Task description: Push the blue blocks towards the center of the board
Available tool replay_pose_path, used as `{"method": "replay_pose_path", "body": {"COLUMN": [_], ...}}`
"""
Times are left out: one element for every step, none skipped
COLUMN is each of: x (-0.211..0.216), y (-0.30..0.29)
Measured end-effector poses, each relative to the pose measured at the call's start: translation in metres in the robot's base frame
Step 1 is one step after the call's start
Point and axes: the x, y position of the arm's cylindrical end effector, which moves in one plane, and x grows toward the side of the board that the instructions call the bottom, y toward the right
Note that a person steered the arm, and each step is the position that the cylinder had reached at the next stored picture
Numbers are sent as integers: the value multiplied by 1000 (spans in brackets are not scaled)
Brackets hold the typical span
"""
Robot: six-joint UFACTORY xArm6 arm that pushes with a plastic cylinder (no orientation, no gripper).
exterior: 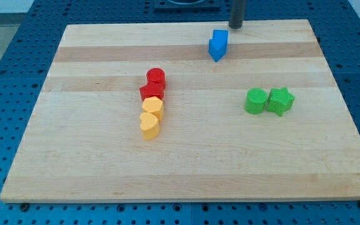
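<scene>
The blue plastic blocks [217, 44], apparently two small pieces pressed together, sit near the top edge of the pale wooden tabletop [186, 169], well above its centre; my tip [236, 25] stands just beyond them at the view's upper right, close but seemingly not touching; there are no jaws, only a bare rod. The blocks look light, rigid and slippery on smooth wood, likely to spin or separate; best pushed square on their far face, not a corner.
</scene>
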Motion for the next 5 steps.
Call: {"method": "replay_pose_path", "body": {"x": [4, 18, 38, 56, 75], "y": [-22, -23, -23, -25, -28]}}
